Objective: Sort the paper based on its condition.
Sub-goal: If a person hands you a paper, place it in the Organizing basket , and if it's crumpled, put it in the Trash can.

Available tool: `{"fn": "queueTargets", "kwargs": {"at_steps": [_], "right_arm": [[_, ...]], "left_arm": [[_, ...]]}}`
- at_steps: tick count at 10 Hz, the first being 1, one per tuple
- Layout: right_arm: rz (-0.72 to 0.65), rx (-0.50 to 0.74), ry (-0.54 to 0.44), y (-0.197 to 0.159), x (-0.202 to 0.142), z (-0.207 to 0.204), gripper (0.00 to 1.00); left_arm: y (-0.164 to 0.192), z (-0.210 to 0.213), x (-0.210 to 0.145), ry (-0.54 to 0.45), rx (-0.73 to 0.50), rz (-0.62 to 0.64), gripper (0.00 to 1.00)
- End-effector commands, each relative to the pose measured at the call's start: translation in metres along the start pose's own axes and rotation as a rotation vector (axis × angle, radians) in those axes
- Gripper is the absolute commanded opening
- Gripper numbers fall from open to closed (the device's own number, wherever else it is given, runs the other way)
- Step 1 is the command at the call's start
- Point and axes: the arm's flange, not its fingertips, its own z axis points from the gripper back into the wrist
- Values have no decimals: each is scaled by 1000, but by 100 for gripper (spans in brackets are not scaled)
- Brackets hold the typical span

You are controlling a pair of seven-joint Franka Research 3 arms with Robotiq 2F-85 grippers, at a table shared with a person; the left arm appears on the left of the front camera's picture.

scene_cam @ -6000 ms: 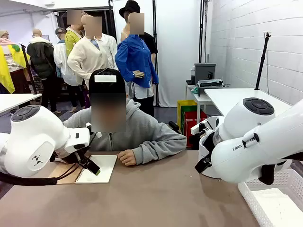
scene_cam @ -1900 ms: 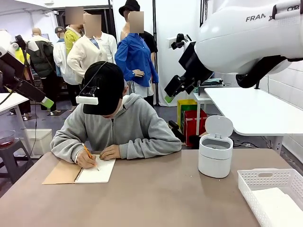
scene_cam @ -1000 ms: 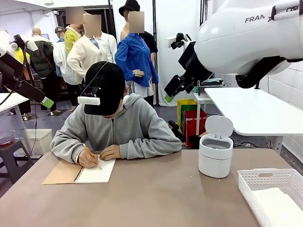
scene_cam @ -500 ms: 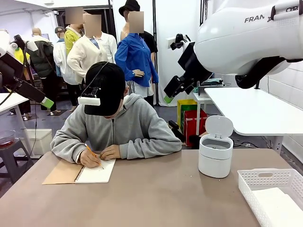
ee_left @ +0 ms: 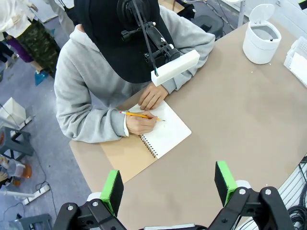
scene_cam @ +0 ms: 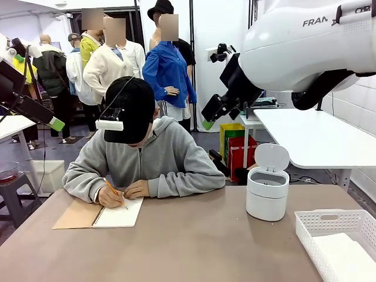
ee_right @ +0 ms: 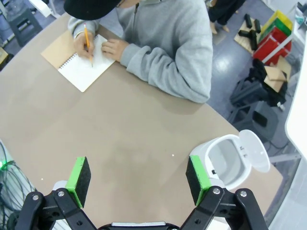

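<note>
Smooth white paper lies flat inside the white basket at the table's right front corner. My left gripper hangs high above the table's left side, open, with nothing between its green pads. It also shows at the far left. My right gripper is held high over the table's far right, open and holding nothing; from the front it sits beside the person. No crumpled wad is in sight.
A person leans over the far left of the table, writing with a pencil in a spiral notebook with a brown cover. A white bin with its lid up stands at the far right.
Both arms have risen high above the table. The person keeps writing, the hand shifting a little on the page.
</note>
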Motion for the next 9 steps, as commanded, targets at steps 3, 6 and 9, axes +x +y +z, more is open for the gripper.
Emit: {"fn": "queueTargets", "kwargs": {"at_steps": [3, 6, 9], "right_arm": [[6, -2, -16, 21, -2, 21, 100], [28, -4, 11, 27, 10, 32, 100], [6, -14, -23, 18, 17, 32, 100]], "left_arm": [[-5, 6, -1, 27, -8, 26, 100], [-4, 7, -2, 19, -16, 26, 100], [-5, 7, -3, 29, -25, 20, 100]]}}
